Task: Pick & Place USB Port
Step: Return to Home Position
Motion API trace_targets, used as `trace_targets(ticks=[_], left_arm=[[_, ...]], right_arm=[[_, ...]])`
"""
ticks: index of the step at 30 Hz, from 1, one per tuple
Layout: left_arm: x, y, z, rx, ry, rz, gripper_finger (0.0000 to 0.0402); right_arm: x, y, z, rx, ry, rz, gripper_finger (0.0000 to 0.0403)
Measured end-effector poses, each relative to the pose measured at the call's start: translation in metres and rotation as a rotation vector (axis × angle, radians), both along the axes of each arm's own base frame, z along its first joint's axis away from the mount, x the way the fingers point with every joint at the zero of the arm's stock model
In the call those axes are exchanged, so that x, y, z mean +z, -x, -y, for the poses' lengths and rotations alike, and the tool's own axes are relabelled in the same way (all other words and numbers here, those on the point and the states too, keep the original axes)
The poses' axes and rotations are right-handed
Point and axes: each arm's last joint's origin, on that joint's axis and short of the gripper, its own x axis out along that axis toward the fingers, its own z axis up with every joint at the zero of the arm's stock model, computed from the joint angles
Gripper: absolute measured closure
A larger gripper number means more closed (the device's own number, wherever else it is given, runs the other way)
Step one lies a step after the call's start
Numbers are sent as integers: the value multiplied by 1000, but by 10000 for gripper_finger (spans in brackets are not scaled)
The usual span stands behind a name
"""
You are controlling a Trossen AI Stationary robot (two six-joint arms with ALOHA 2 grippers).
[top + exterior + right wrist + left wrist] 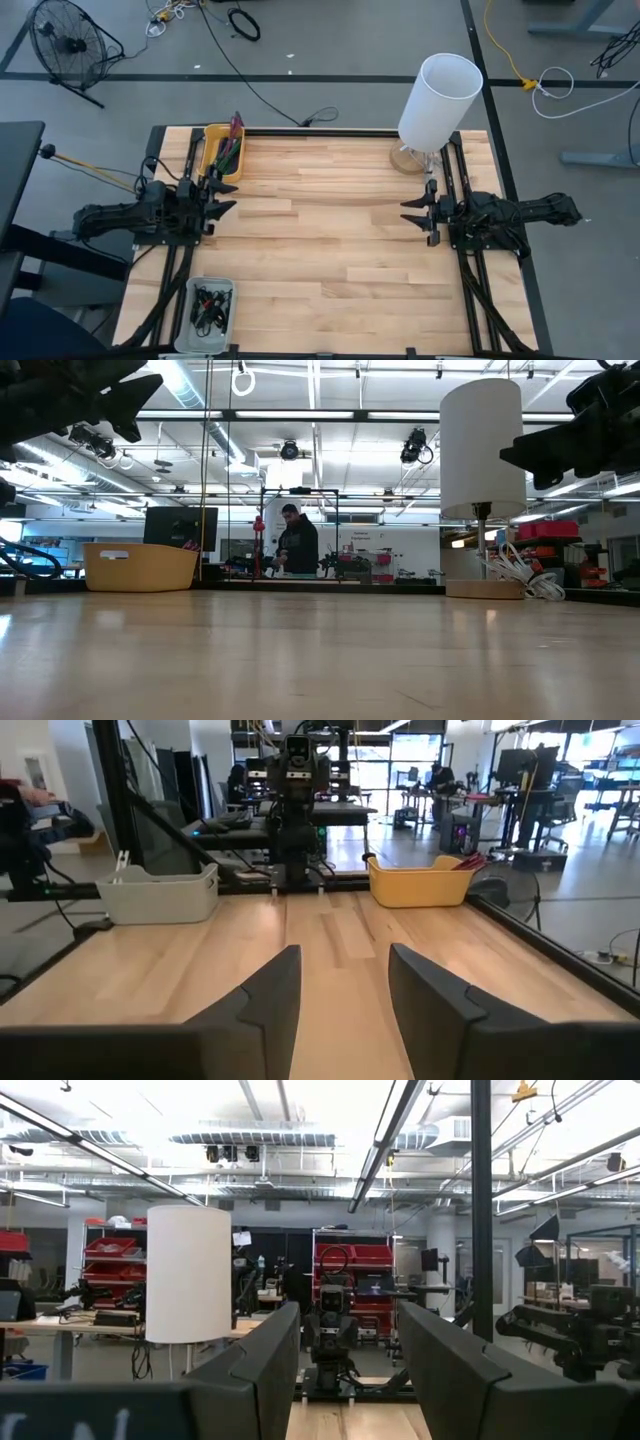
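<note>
Homing is judged the step in hand. The left end effector (228, 196) is held over the left edge of the surface (330, 250), fingers apart, nothing between them. The right end effector (408, 213) is held likewise at the right edge, apart and empty. Coloured charger cables (231, 148) are seen in the yellow bin (208, 150) at the far left corner; black cables (210, 303) lie in the gray bin (192, 298), near left. The next move is judged to call only for settling both arms at rest, clear of the bins.
</note>
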Motion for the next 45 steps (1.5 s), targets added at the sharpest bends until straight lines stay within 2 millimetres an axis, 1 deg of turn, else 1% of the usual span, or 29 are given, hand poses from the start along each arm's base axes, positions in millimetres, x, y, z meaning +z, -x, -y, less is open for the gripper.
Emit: trace_targets(ticks=[33, 38, 45], left_arm=[[0, 0, 0, 1, 0, -4, 225], [0, 0, -3, 100, -5, -4, 225], [-1, 0, -3, 109, -9, -9, 225]], right_arm=[[0, 0, 0, 0, 4, 1, 250], [0, 0, 0, 0, 4, 1, 250], [0, 0, 0, 0, 4, 1, 250]])
